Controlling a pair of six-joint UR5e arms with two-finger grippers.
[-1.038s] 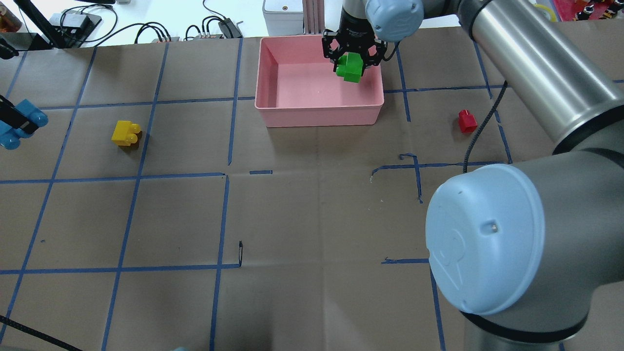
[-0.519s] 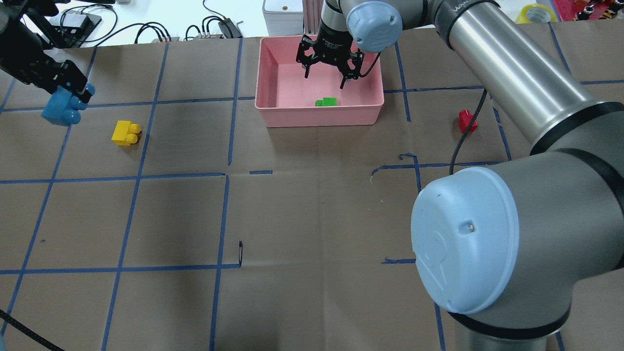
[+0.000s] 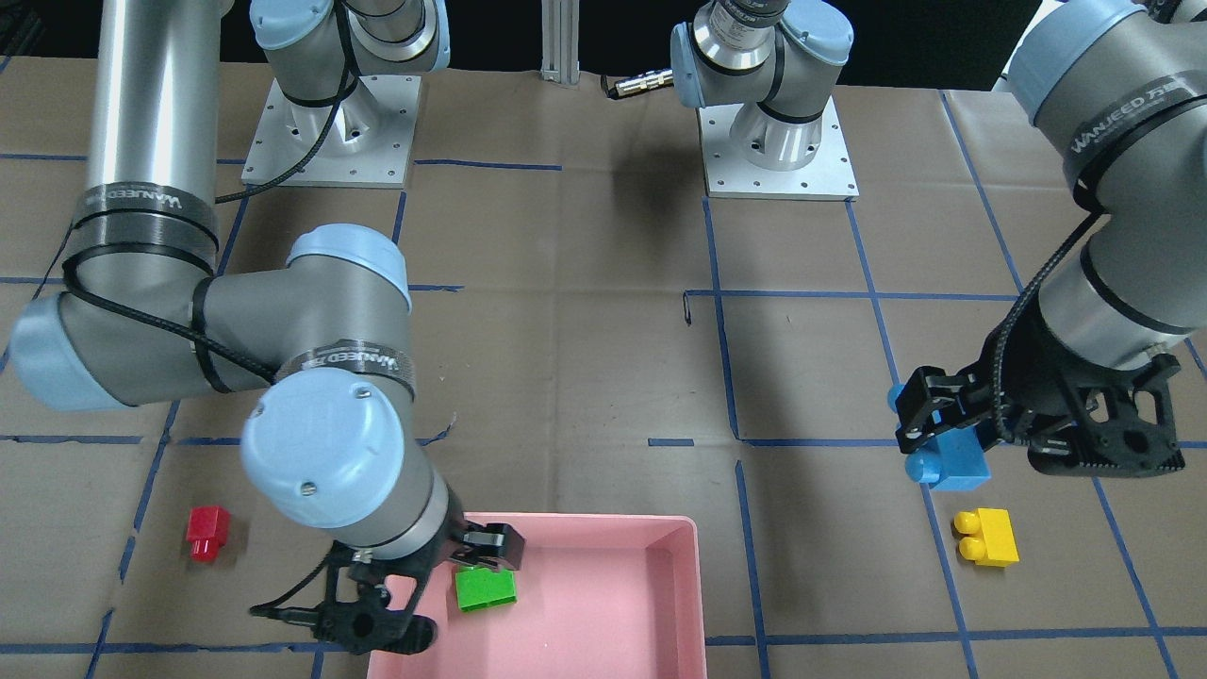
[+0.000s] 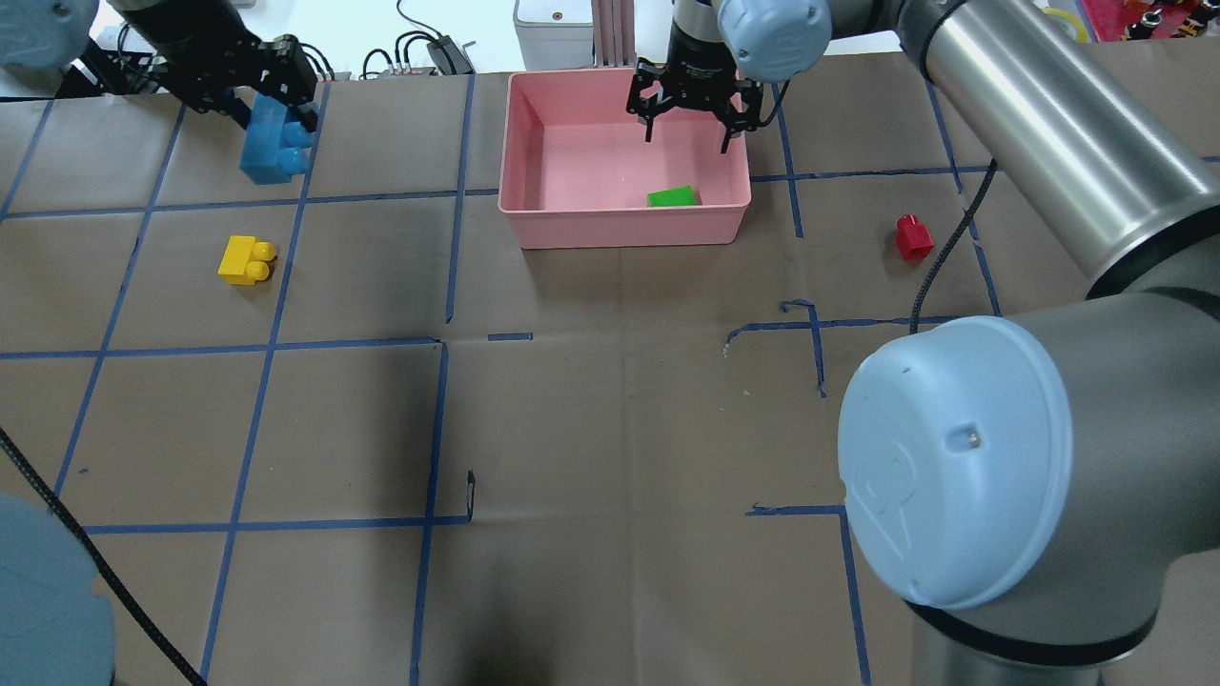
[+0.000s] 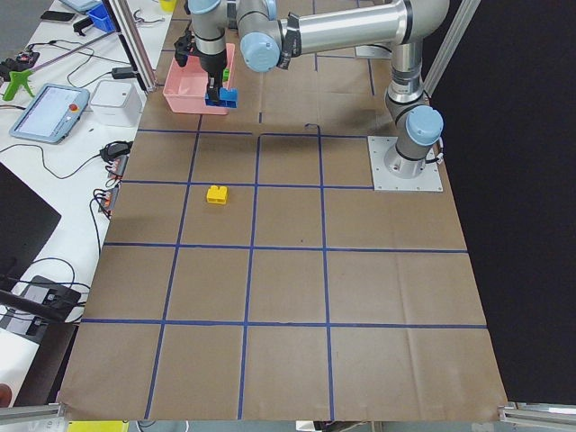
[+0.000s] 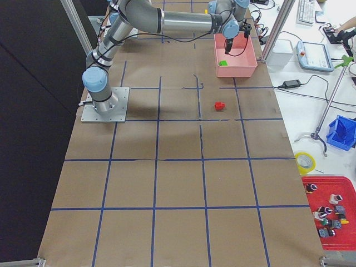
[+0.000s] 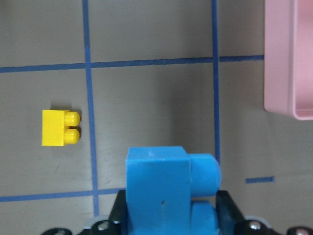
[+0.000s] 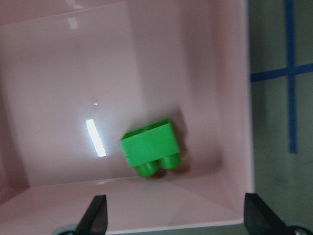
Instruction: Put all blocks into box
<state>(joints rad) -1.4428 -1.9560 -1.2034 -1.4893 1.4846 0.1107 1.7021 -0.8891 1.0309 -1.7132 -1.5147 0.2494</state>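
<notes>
A brown paper-covered table (image 4: 610, 429) marked with a blue tape grid is worked by two grey robot arms. At its far middle stands the box (image 4: 624, 227), a shallow pink tray.

The right gripper (image 4: 688, 129) hangs over the box's right side with its fingers spread and nothing between them. The left gripper (image 4: 276, 119) hovers over the table's far left, pinching the blue block (image 4: 272, 152) clear of the surface. The block's studs point sideways, toward the box.

The move ahead appears to turn on this: the box lies to the robot's right of the held blue block, at about the same depth on the table and well apart from it. A sideways carry should bring the block over the near rim.

The yellow block (image 4: 247, 260) lies on the table near the left gripper, closer to the robot. The green block (image 4: 673, 197) rests inside the box, by its near right corner. The red block (image 4: 913, 237) sits on the table to the right of the box, nearer the right arm.
</notes>
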